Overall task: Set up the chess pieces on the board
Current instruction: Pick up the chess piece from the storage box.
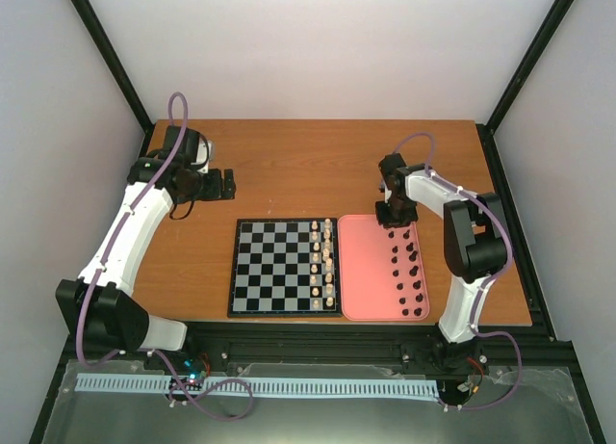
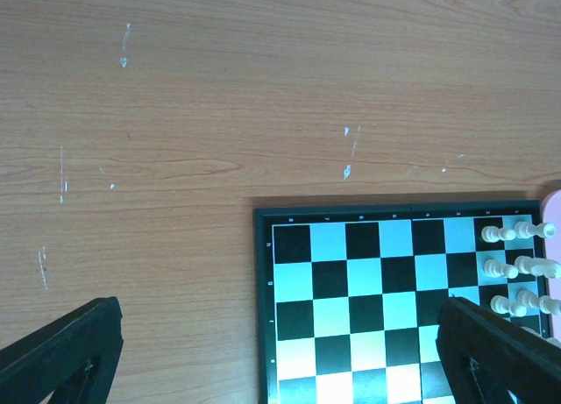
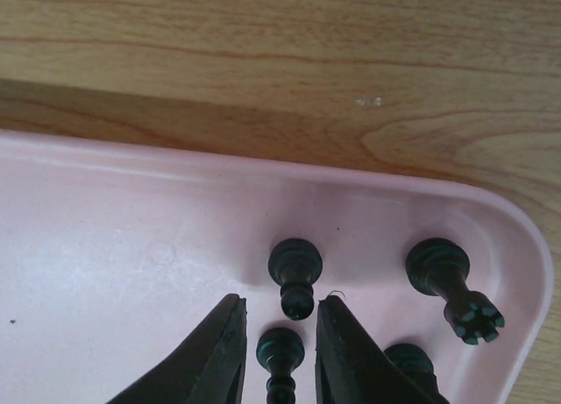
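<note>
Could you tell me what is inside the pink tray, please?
Only black chess pieces, along the right side of the pink tray; the rest is bare. The right gripper straddles one at the far end and partly covers another.

Black chess pieces [image 3: 294,264], pink tray [image 3: 131,246], black-and-grey checked board [image 1: 274,271].

Brown wooden table [image 1: 308,165] under the left gripper [image 1: 229,184], marked with pale scratches. Plain white walls [image 1: 318,49] beyond it and to both sides, held in black frame posts [image 1: 104,49]. Soft, even light.
</note>
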Motion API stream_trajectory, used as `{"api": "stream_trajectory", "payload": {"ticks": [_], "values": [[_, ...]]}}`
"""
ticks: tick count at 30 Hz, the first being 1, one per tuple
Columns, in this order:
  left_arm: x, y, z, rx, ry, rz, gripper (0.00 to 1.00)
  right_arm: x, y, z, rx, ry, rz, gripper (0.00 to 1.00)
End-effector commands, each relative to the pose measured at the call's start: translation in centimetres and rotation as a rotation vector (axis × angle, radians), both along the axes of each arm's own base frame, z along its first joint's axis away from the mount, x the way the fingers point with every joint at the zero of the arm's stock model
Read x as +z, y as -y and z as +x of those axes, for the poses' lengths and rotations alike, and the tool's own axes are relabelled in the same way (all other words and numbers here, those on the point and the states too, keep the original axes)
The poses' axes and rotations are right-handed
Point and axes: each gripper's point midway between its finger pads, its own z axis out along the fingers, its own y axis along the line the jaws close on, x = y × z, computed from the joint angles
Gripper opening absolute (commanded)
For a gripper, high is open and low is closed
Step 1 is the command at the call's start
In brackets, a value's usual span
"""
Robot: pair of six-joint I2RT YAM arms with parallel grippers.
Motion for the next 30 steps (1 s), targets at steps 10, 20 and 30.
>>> {"api": "stream_trajectory", "payload": {"ticks": [10,20,30], "values": [[0.19,0.12,0.5,-0.014,0.003,0.015,1.0,0.29,0.41,1.58,0.009,0.035,-0.019,0.23],[0.1,-0.04,0.41,-0.01,0.003,0.022,1.0,-0.12,0.33,1.98,0.014,0.022,-0.024,0.19],[-0.14,-0.13,0.31,-0.007,-0.004,0.025,1.0,-0.04,0.36,2.01,0.012,0.021,-0.028,0.07]]}}
